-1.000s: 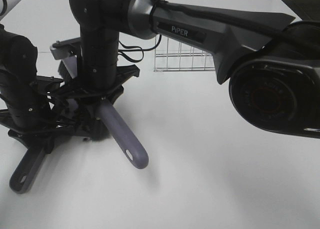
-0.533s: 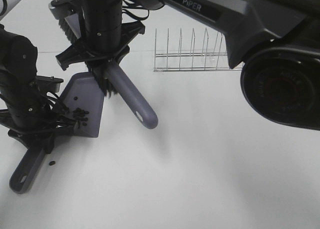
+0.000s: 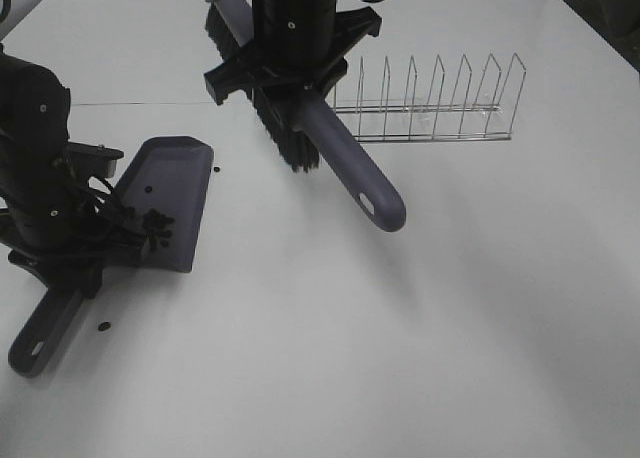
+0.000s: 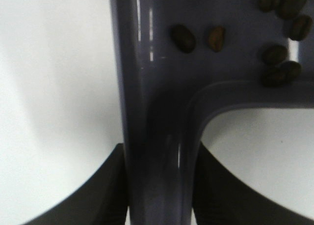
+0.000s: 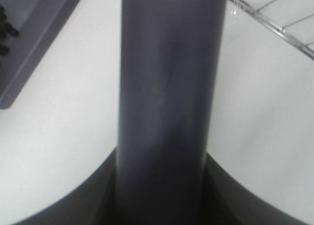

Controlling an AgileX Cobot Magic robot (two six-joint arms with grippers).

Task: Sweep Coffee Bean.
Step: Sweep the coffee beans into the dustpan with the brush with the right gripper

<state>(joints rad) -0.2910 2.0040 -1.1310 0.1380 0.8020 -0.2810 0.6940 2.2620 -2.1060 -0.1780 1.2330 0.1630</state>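
Note:
A purple-grey dustpan (image 3: pixel 170 183) lies on the white table at the left, and my left gripper (image 3: pixel 62 276) is shut on its handle (image 3: pixel 40 336). A cluster of coffee beans (image 3: pixel 155 228) sits at the pan's rear wall, with one bean (image 3: pixel 148 189) further forward in the pan. Single beans lie on the table beside the handle (image 3: pixel 102 327) and at the pan's front corner (image 3: pixel 216 170). The left wrist view shows the handle (image 4: pixel 159 136) between the jaws and beans (image 4: pixel 182 37) in the pan. My right gripper (image 3: pixel 295 83) is shut on the brush handle (image 3: pixel 355 173), holding the bristles (image 3: pixel 285 143) above the table, right of the pan. In the right wrist view the brush handle (image 5: pixel 167 87) fills the middle of the frame.
A wire dish rack (image 3: pixel 430 108) stands on the table behind and to the right of the brush. The rack (image 5: pixel 274 23) and the dustpan's edge (image 5: pixel 39 23) show in the right wrist view. White table (image 3: pixel 400 338) spreads across the front and right.
My right arm has lifted the brush off the dustpan and carried it back and to the right. The pan and its beans now show. The left gripper and dustpan have stayed put.

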